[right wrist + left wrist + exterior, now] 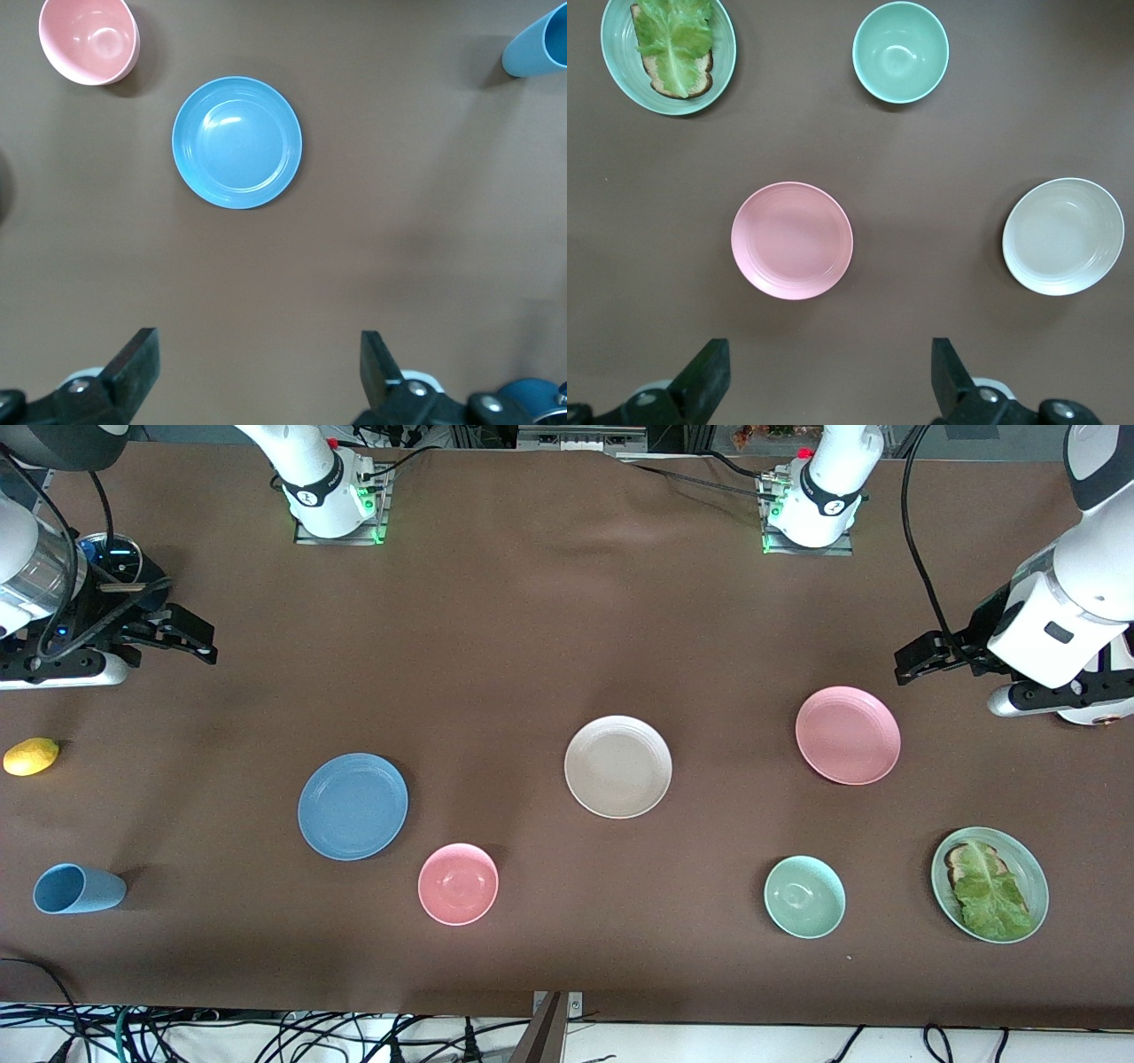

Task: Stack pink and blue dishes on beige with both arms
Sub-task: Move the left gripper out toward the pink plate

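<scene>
On the brown table [532, 629], both pincers hang spread and empty. Left pincer [824, 381] should drop onto the pink plate [792, 240] rim below it; right pincer [257, 376] likewise onto the blue plate [237, 142].

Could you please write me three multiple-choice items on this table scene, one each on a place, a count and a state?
1. Which dish lies between the blue plate and the pink plate?
A. the beige plate
B. a lemon
C. a blue cup

2. How many dishes on the table hold food?
A. none
B. one
C. three

3. How do the left gripper and right gripper stand?
A. both shut on plates
B. one open, one shut
C. both open and holding nothing

Answers:
1. A, since the beige plate sits in the middle of the table with the blue plate toward the right arm's end and the pink plate toward the left arm's end.
2. B, since only the green plate carries lettuce on bread.
3. C, since each wrist view shows spread fingers with bare table between them.
</scene>
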